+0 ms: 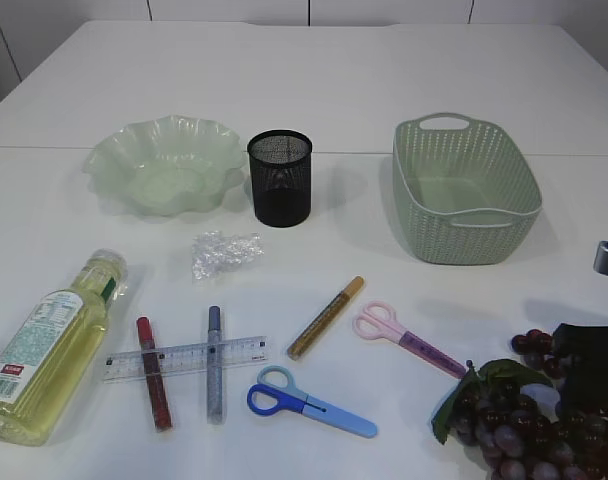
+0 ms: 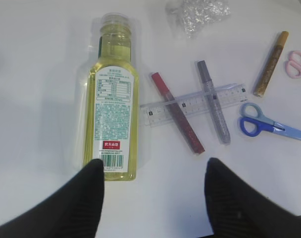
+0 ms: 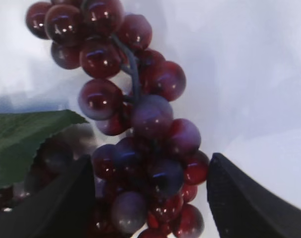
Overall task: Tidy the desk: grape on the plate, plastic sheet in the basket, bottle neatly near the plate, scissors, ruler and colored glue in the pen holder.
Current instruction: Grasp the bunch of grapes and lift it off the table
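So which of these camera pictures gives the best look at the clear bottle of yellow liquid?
The left wrist view: the clear bottle of yellow liquid lies flat there, seen whole from cap to base, its label facing the camera. The exterior view shows the same bottle smaller, at the lower left, at a slant. The right wrist view shows none of it.

Glossy grapes (image 3: 140, 119), black mesh holder (image 1: 280, 177), perhaps metal, crinkled clear sheet (image 1: 224, 252).

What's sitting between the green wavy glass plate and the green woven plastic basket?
In the exterior view, only the black mesh pen holder stands between the green wavy glass plate and the green woven plastic basket, closer to the plate.
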